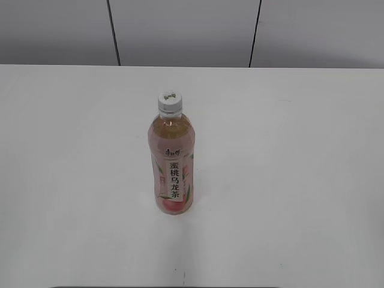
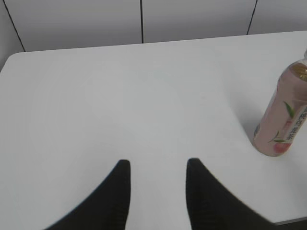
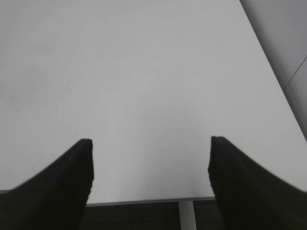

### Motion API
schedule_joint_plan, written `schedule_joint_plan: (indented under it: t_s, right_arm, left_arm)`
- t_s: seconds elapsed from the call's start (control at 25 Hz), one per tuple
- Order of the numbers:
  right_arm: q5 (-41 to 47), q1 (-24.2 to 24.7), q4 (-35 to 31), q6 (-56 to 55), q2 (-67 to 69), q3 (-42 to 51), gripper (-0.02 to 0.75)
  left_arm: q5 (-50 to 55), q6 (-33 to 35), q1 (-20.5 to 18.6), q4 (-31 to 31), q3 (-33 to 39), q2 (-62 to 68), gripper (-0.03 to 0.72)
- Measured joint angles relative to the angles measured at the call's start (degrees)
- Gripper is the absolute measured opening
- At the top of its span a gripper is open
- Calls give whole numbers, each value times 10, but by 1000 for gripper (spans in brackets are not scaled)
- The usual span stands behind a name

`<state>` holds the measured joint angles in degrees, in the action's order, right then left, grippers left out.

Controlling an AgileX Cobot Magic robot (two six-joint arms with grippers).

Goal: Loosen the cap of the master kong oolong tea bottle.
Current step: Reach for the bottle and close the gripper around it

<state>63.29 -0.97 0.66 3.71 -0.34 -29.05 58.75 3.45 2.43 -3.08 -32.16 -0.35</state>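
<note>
- Exterior view: nearest my camera is the bare front of the white table point(image 1: 288, 228). The bottle point(image 1: 171, 174) stands upright near the table's middle, pink label with black characters facing me. Its white cap point(image 1: 170, 101) sits on the neck at the bottle's 12 o'clock. I see neither arm here.
- Left wrist view: closest to the lens I have the left gripper point(image 2: 157, 165), two dark fingers point(image 2: 115, 191) parted by a narrow gap, nothing between them, hovering above the table point(image 2: 120, 96). The bottle point(image 2: 283, 115) stands at about 2 o'clock from the fingertips, well apart, cut off by the right edge so I can't see the cap.
- Right wrist view: the right gripper point(image 3: 151, 143) fills the bottom, fingers point(image 3: 240, 177) spread wide and holding nothing, over the table's near edge point(image 3: 144, 200). No bottle shows here.
</note>
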Motion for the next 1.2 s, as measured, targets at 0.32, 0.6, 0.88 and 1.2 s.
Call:
schedule_joint_plan:
  t_s: [0.32, 0.6, 0.88, 1.2]
  right_arm:
    - [0, 0, 0, 0, 0, 0, 565]
    - [0, 0, 0, 0, 0, 0, 565]
    - [0, 0, 0, 0, 0, 0, 565]
    - [0, 0, 0, 0, 0, 0, 565]
  left_arm:
    - [0, 0, 0, 0, 0, 0, 241]
    - [0, 0, 0, 0, 0, 0, 239]
    - [0, 0, 0, 0, 0, 0, 239]
    - [0, 0, 0, 0, 0, 0, 239]
